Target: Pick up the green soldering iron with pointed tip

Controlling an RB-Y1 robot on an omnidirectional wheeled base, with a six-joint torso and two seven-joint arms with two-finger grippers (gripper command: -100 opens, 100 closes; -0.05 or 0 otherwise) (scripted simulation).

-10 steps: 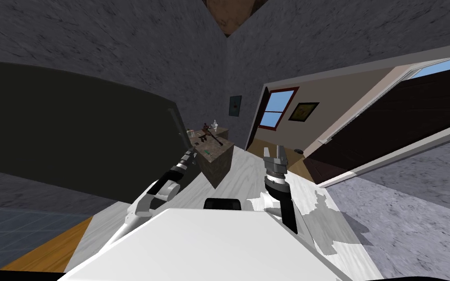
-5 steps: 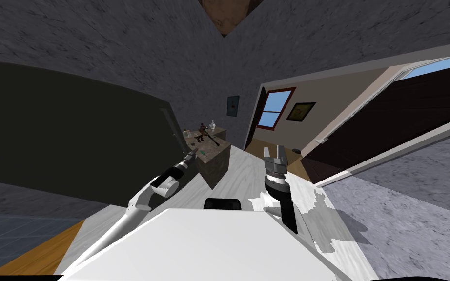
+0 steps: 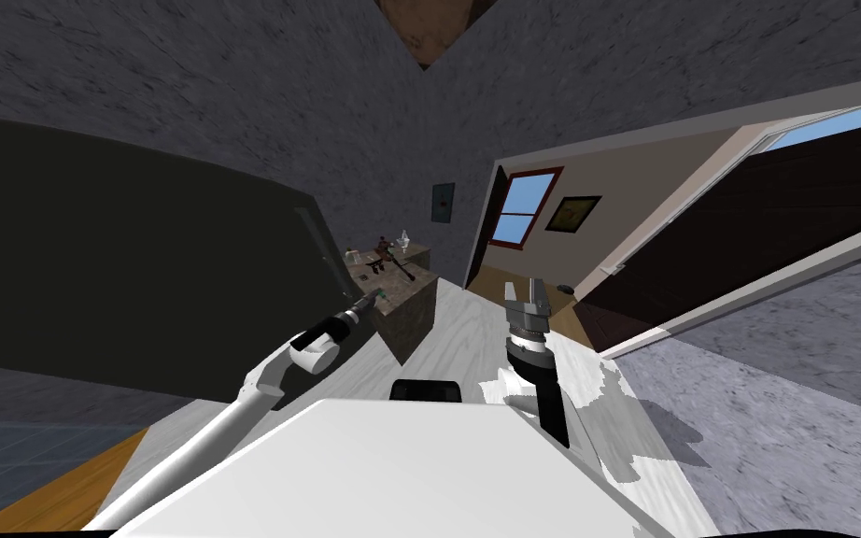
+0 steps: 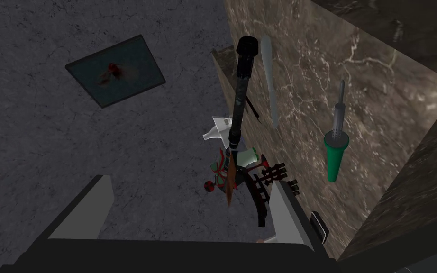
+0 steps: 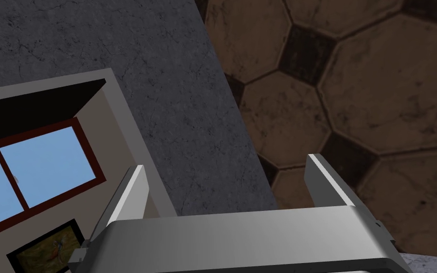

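Note:
The soldering iron (image 4: 334, 150) has a green handle and a thin grey pointed tip. It lies flat on the brown marbled table top (image 4: 383, 95). My left gripper (image 4: 184, 208) is open and holds nothing. The iron rests a little beyond its fingers, to the outer side of one finger (image 4: 286, 213). In the head view, the left gripper (image 3: 370, 302) reaches the table's near corner, where the iron (image 3: 380, 294) is a green speck. My right gripper (image 3: 524, 294) is raised beside my chest, open and empty (image 5: 227, 189).
Farther along the table lie a long black tool (image 4: 240, 95), a pale grey blade (image 4: 270, 90), a white flask (image 4: 218, 129) and a red and green object (image 4: 222, 175). The table (image 3: 410, 316) stands against a dark grey wall. A doorway (image 3: 531, 233) opens on the right.
My left arm has stretched out farther toward the table's near corner. The head view has shifted slightly. The right arm has stayed still.

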